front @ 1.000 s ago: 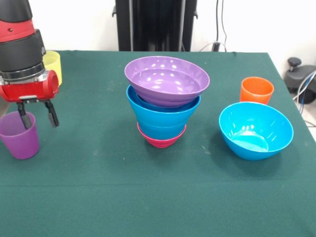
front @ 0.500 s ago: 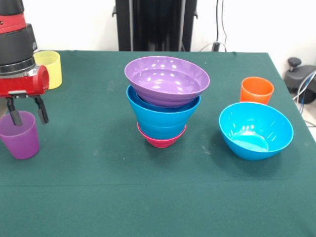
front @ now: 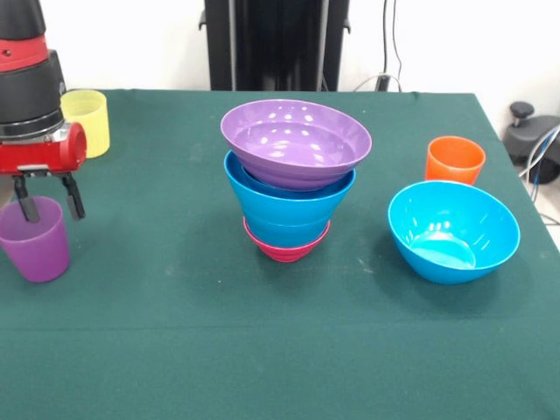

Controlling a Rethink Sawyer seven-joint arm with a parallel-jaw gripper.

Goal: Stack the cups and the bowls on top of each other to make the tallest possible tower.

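Tower [front: 293,179]: it stands in the middle of the green table [front: 175,350]; a small magenta bowl [front: 287,247] is at the bottom, blue bowls [front: 289,206] sit in it, and a wide purple bowl [front: 296,143] lies on top, a little tilted
Purple cup [front: 35,238]: far left of the tower, upright, translucent
Gripper [front: 47,197]: above the purple cup, fingers spread apart; one finger is over the cup's rim, the other just beside it, and it holds nothing
Yellow cup [front: 87,121]: left of the tower, behind the gripper, partly hidden by the arm
Loose blue bowl [front: 453,230]: right of the tower, well apart, upright
Orange cup [front: 455,160]: right of the tower, just behind the loose blue bowl
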